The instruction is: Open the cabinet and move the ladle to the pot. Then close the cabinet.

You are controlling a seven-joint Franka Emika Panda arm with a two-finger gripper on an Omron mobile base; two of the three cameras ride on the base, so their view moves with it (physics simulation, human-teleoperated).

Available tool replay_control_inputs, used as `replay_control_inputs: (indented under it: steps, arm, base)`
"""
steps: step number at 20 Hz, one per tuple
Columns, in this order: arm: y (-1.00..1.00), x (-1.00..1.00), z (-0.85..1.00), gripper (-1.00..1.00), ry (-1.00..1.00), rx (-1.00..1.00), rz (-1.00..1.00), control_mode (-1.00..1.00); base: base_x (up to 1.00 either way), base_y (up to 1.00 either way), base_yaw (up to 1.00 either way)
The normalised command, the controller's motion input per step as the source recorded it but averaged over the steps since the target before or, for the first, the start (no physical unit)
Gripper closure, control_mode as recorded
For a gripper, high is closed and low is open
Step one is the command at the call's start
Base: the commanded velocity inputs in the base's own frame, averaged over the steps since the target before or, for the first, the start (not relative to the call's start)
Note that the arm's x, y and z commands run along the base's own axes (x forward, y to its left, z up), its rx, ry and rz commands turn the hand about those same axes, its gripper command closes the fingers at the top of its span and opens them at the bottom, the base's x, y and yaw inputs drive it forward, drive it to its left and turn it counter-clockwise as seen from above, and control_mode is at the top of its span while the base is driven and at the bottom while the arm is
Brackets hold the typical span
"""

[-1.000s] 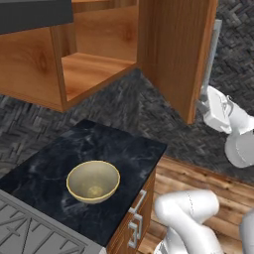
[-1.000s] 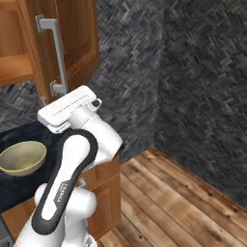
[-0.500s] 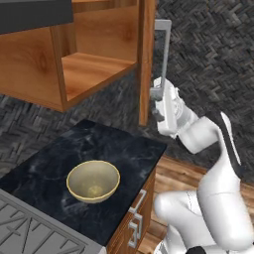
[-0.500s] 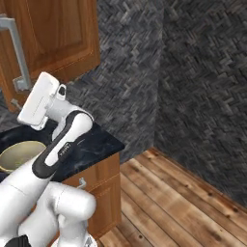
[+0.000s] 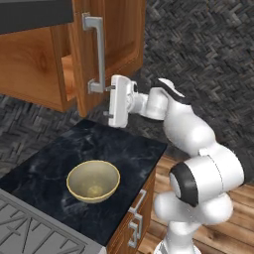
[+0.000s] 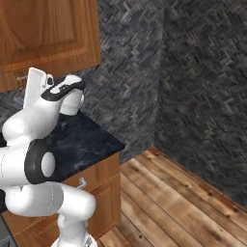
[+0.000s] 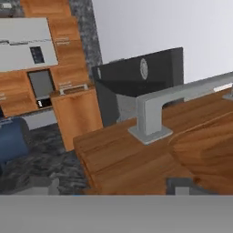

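Two walls of dark herringbone stone (image 6: 193,72) meet in a corner behind everything, with plank floor (image 6: 183,202) below on the right.

Cabinet (image 5: 116,30): wall-hung, warm brown. Door ajar, not shut: a strip of plain wood interior shows at its edge in the left base view. Raised panel faces me. In the right base view the door (image 6: 48,29) is seen above my hand.

Counter (image 5: 129,149): black marbled top under the cabinet, brown low cabinet front beneath w/ small silver pulls (image 5: 135,218).

My arm (image 5: 191,134): rises from the base, bends at the elbow, forearm reaches level and to the left over the counter's back corner. Wrist straight, hand held approx. horizontal, fingers aimed at the door.

Bowl (image 5: 93,181): yellowish-beige, upright on the counter, below and well apart from my hand.

Bar handle (image 5: 96,54): long, silver, vertical on the door. In the hand view it (image 7: 182,95) lies across the wood ahead of me, one foot planted mid-picture.

Gripper (image 5: 107,101): jaws spread wide, nothing between them. It sits just beside the handle's lower foot; contact w/ the handle I cannot tell. Tips are dark, one above the other in the left base view.
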Motion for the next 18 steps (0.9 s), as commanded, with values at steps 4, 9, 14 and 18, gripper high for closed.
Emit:
replay_control_inputs:
  steps: [4,9,14,18]
  arm:
    - [1.0,0.99,-0.39,-1.0,-0.01,-0.15,-0.51,-1.0]
    - [1.0,1.0,-0.24,-1.0,0.0,-0.17,-0.53,-1.0]
    - [1.0,0.99,-0.09,-1.0,0.0,-0.22,-0.56,-1.0]
    - [0.83,0.45,-0.01,-1.0,0.0,-0.28,-0.64,-1.0]
  base:
    - [0.0,0.0,0.0]
    - [0.0,0.0,0.0]
    - [0.0,0.0,0.0]
    - [0.0,0.0,0.0]
